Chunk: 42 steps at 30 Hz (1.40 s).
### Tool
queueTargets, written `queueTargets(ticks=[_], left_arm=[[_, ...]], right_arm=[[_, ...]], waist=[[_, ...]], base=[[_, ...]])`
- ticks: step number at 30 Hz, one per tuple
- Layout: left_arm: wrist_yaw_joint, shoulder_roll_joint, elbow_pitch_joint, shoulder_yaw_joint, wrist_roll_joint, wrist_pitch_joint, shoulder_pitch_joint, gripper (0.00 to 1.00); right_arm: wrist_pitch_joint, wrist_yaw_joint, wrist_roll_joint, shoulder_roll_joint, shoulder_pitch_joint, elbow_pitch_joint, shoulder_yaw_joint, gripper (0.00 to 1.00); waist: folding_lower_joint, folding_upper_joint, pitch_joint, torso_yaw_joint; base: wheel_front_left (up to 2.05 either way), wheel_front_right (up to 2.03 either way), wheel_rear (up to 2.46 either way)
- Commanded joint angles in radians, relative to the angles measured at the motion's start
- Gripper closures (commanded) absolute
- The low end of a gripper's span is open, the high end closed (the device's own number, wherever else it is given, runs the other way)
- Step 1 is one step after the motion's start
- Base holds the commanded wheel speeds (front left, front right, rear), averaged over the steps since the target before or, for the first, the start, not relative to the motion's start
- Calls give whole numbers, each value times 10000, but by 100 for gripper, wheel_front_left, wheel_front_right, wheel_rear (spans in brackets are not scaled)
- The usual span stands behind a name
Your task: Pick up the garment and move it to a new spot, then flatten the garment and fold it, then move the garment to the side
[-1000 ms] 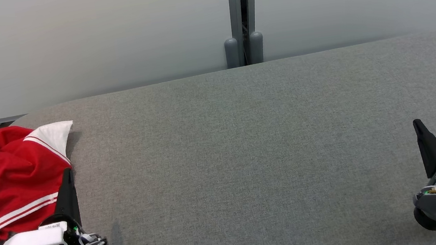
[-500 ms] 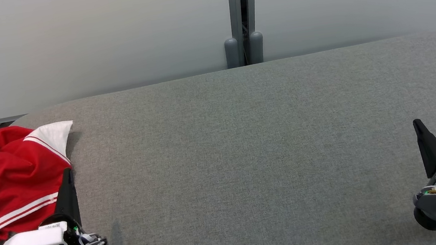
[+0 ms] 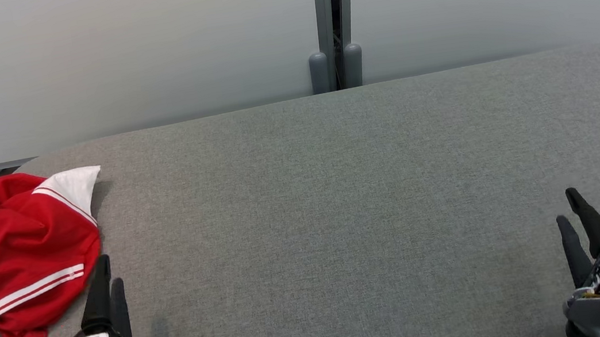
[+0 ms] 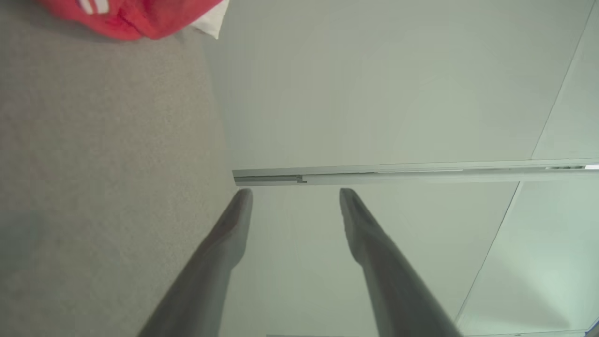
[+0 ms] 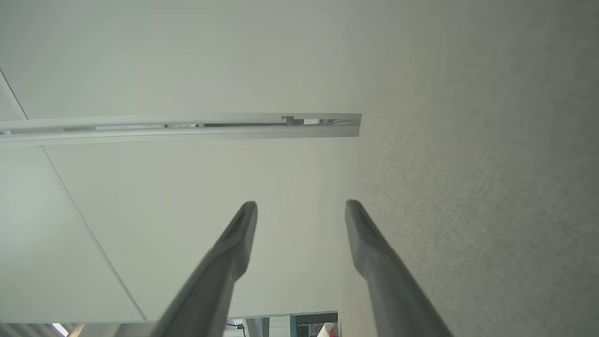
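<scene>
While it lies bunched, the garment [image 3: 15, 252] shows red (white stripes).

In the left wrist view, the crumpled red fabric garment with white stripes [image 4: 140, 18] is cut off by the top edge, and the 2 dark fingers [image 4: 215, 267] of the left tool [image 4: 295, 192] are blurred. In the head view, the garment's shape is hidden by its own folds, and the white body of the right tool [image 3: 566, 205] is cut off by the right edge. A small teal panel [image 5: 304, 325] in the right wrist view cannot be identified.
</scene>
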Motion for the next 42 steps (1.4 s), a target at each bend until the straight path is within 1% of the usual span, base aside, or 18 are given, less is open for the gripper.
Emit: queueTargets(ticks=[1,9,14,18,19,24,29,30,35,42], left_arm=[[0,-1,-6,-24,-1,-15,13,0],[-3,23,-357,-464,85,-375,178,0],[-4,58,-549,-598,608,-628,277,0],[-5,47,-794,-485,1529,-798,352,0],[-5,47,-794,-485,1529,-798,352,0],[46,52,-1135,-529,2835,-999,457,0],[241,61,-1539,-711,4160,-1189,539,0],[332,66,-1704,-811,4632,-1261,551,0],[562,74,-2087,-1034,5858,-1436,596,0],[884,81,-2386,-1399,7227,-1669,726,0]], right_arm=[[-15,0,-4,-2,11,-10,26,0],[-417,2,-144,-37,53,-163,596,0],[-729,2,-608,-100,3,-165,985,0],[-929,3,-1498,-110,-25,-183,1064,0],[-929,3,-1498,-110,-25,-183,1064,0],[-1165,4,-2762,-85,5,-355,1255,0],[-1384,5,-3902,-87,49,-627,1516,0],[-1469,5,-4316,-92,58,-747,1632,0],[-1679,6,-5409,-105,59,-1051,1900,0],[-1944,8,-6929,-122,123,-1386,2272,0]], waist=[[0,0,3,0],[0,0,-11,-14],[0,0,-21,-20],[0,0,-27,-27],[0,0,-27,-27],[0,0,-31,-30],[0,0,-22,-32],[0,0,-16,-33],[0,0,-3,-46],[0,0,7,-69]], base=[[0,0,0],[0,0,0],[0,0,0],[0,0,0],[0,0,0],[0,0,0],[0,0,0],[0,0,0],[0,0,0],[0,0,0]])
